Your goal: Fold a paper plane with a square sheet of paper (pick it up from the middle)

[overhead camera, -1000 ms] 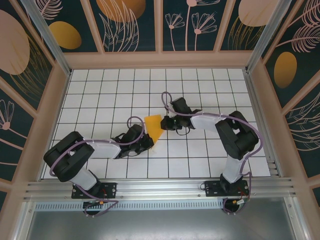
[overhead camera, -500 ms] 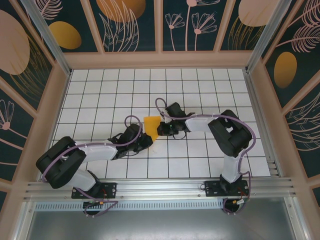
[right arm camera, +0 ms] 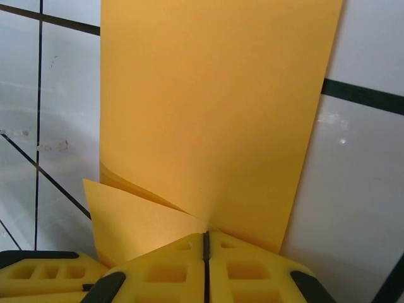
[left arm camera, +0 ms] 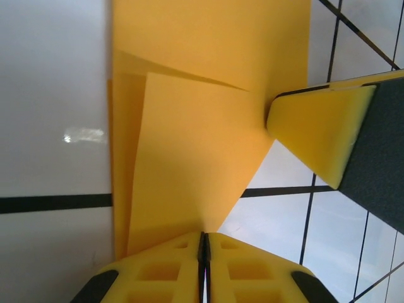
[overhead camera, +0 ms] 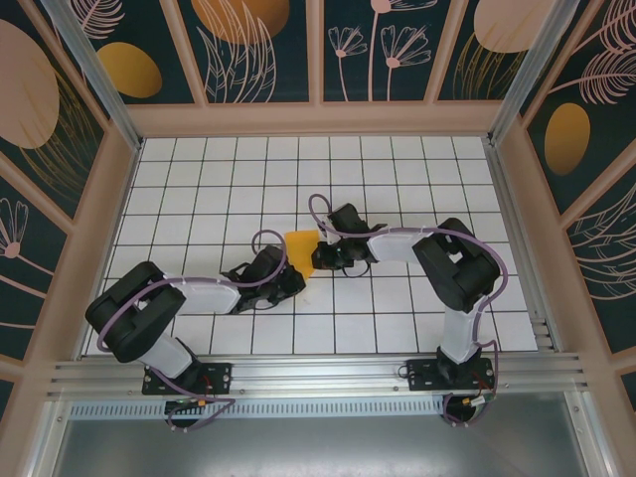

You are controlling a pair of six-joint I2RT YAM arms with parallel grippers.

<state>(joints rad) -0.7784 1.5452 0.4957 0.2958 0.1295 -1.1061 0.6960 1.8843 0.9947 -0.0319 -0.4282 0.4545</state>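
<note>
The square sheet of paper (overhead camera: pixel 300 246) is orange-yellow and folded over on itself, held low over the white grid table (overhead camera: pixel 199 189) between both arms. My left gripper (overhead camera: pixel 295 279) is shut on its near corner; in the left wrist view the paper (left arm camera: pixel 202 126) narrows into the closed jaws (left arm camera: pixel 204 237). My right gripper (overhead camera: pixel 318 261) is shut on the sheet's right edge, where a loose flap of the paper (right arm camera: pixel 214 113) curls beside the jaws (right arm camera: pixel 205 235). One of the right gripper's fingers (left arm camera: pixel 322 132) touches the sheet. A paper plane is out of view.
Patterned walls with wooden frames (overhead camera: pixel 318 119) close the table at the back and both sides. A metal rail (overhead camera: pixel 318 378) with both arm bases runs along the near edge. White tiles lie open toward the back and far left.
My right gripper has moved left and nearer, bringing the sheet's right edge over so the paper looks narrower. The left gripper has stayed at the near corner while its arm's elbow shifted.
</note>
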